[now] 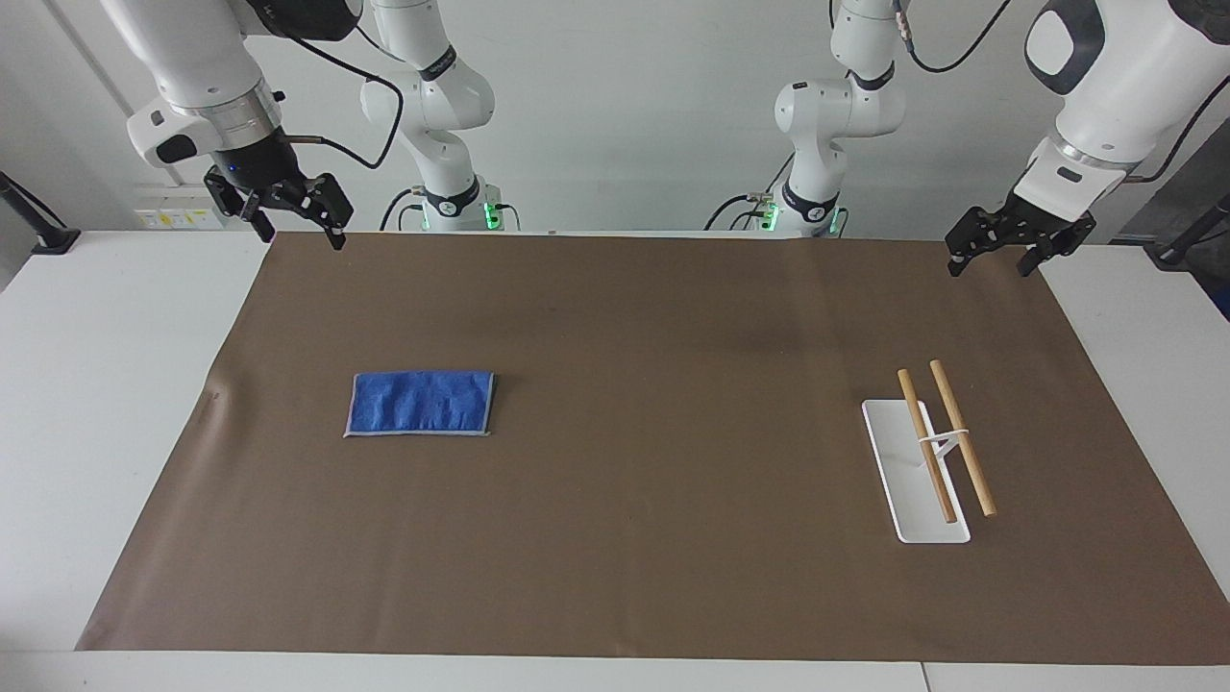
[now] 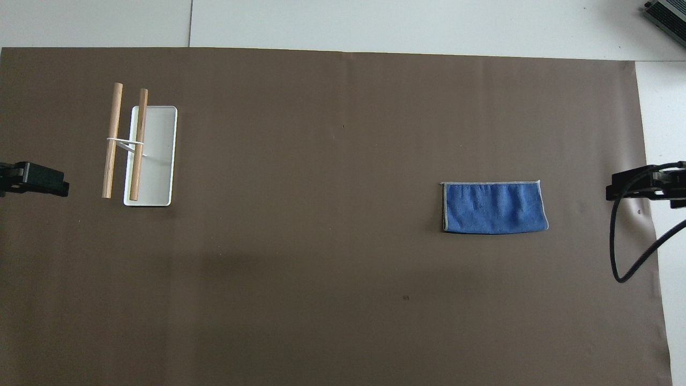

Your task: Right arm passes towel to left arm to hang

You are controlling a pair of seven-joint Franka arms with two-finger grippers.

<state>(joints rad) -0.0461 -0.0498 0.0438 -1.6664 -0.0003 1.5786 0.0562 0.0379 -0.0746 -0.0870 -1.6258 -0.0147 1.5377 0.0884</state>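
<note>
The right gripper (image 1: 296,223) hangs in the air over the edge of the brown mat (image 1: 615,317) at the right arm's end of the table, about midway along that side. Its two black fingers stand spread apart with nothing between them, and it touches nothing. The left gripper (image 1: 995,255) hangs the same way over the mat's edge at the left arm's end, fingers apart, empty, clear of everything. In the overhead view only the tips of each show, the left gripper (image 2: 35,179) at one edge and the right gripper (image 2: 643,185) at the other, with a black cable (image 2: 616,252) looping down from the right one.

The towel (image 1: 421,404) lies flat on the mat toward the right arm's end, a blue rectangle with a pale grey border, its long edges running along the table. It lies well apart from the right gripper and about as far from the robots as that gripper. From above the towel (image 2: 494,207) shows light creases and bare mat all round it.

Toward the left arm's end stands a white rack (image 1: 913,471) with a flat oblong base and two wooden rods (image 1: 947,437) held side by side above it, their length running away from the robots. One rod overhangs the base on the side toward the left arm's end. Between towel and rack the mat is a wide open stretch, and the white table (image 1: 106,384) shows past the mat at both ends.
</note>
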